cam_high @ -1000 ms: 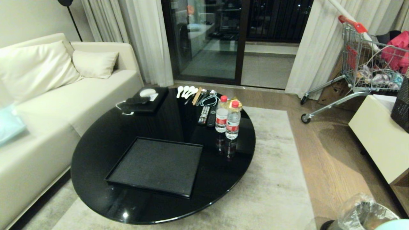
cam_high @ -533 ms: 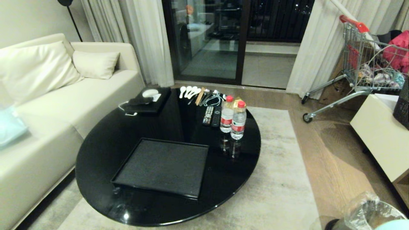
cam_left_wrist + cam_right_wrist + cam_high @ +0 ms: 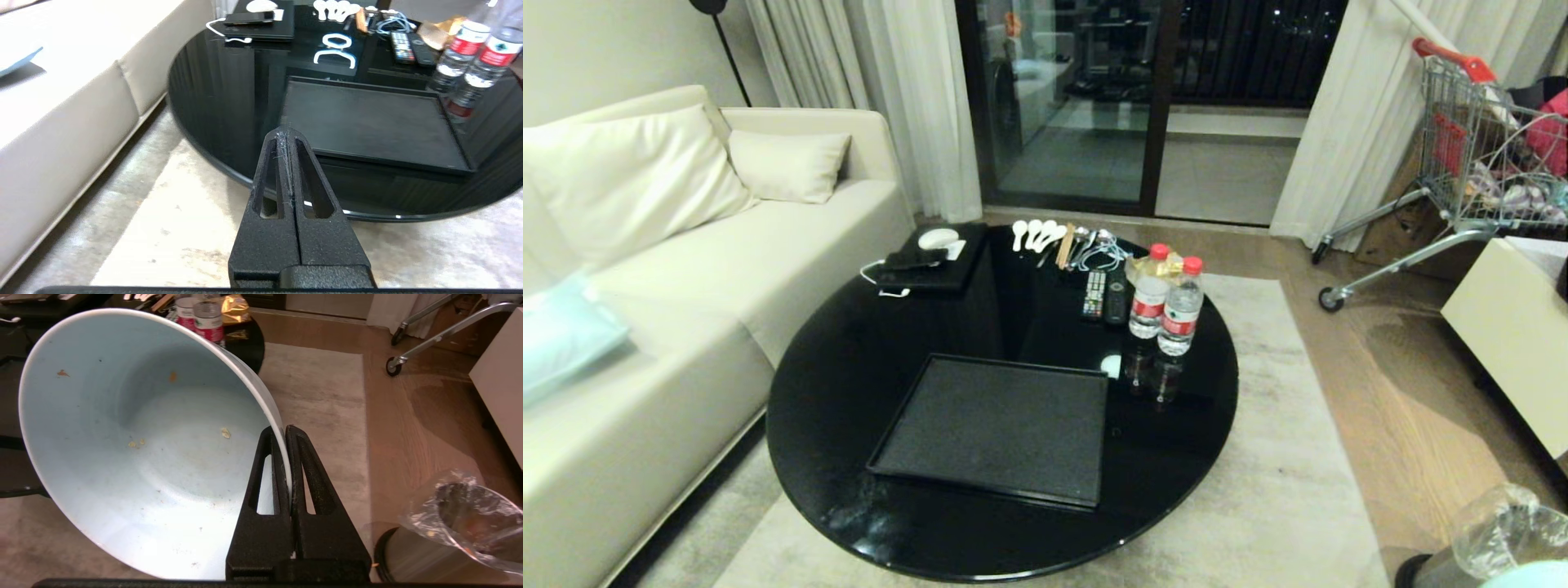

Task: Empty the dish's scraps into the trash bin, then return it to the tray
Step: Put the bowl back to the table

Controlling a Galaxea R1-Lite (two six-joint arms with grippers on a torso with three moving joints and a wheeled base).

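Since the earlier head view the whole scene has slid rightward in frame, a shift of the camera rather than of the objects; the tray [image 3: 996, 429] now sits nearer centre and the trash bin [image 3: 1494, 543] is cut by the lower right corner. Left to right: sofa [image 3: 645, 269]; round black table [image 3: 849, 351] bearing the bare tray, with two water bottles [image 3: 1166, 298] just beyond its far right corner; the lined bin on the floor. The left gripper [image 3: 288, 134], fingers pressed together and empty, points toward the table's near edge. The right gripper [image 3: 284, 435] is clamped on the rim of the dish [image 3: 135, 437], held tilted beside the bin; only crumbs of the scraps [image 3: 224, 433] cling inside. Risk, as judged: the thin rim grip may let the dish pivot or slip during transfer, and a wide approach could topple the bottles
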